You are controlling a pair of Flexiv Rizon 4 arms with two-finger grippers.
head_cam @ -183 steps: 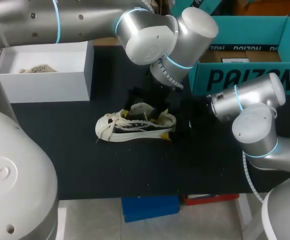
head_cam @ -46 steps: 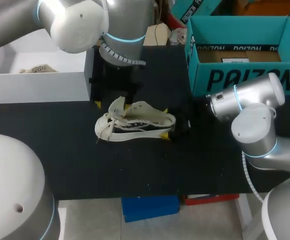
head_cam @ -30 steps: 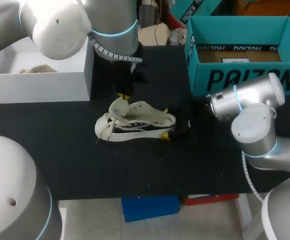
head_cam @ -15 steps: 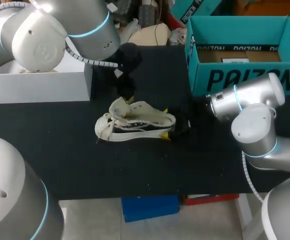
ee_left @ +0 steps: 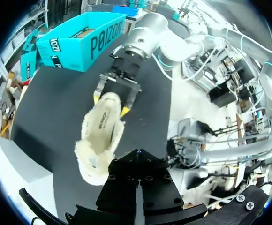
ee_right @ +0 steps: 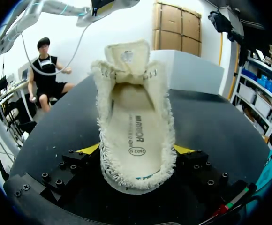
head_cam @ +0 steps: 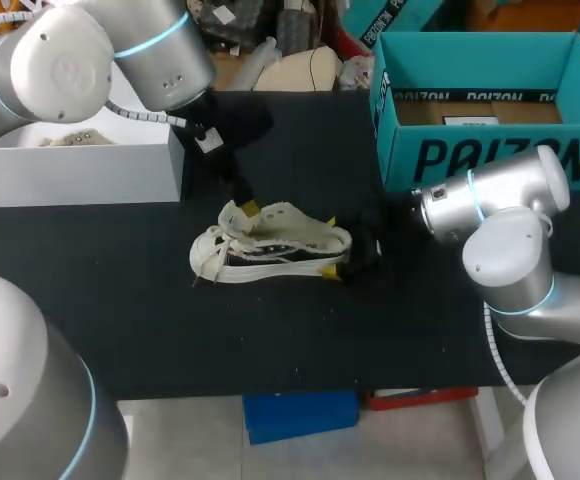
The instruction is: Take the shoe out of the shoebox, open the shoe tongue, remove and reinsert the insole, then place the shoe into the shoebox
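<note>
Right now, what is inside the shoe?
The insole lies flat inside the shoe, and it shows from the heel up to the raised tongue. The toe end of the inside cannot be seen, because the tongue covers it.

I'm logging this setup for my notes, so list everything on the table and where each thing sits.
shoe: one, cream with black side, mid-table
insole: one, cream, inside the shoe
shoebox: one, teal, open, rear right
white box: one, white, rear left
beige item: one, inside the white box, too small to identify
table: one, black
right gripper: one, yellow tips, closed on the shoe's heel
left gripper: one, at the shoe's tongue
</note>
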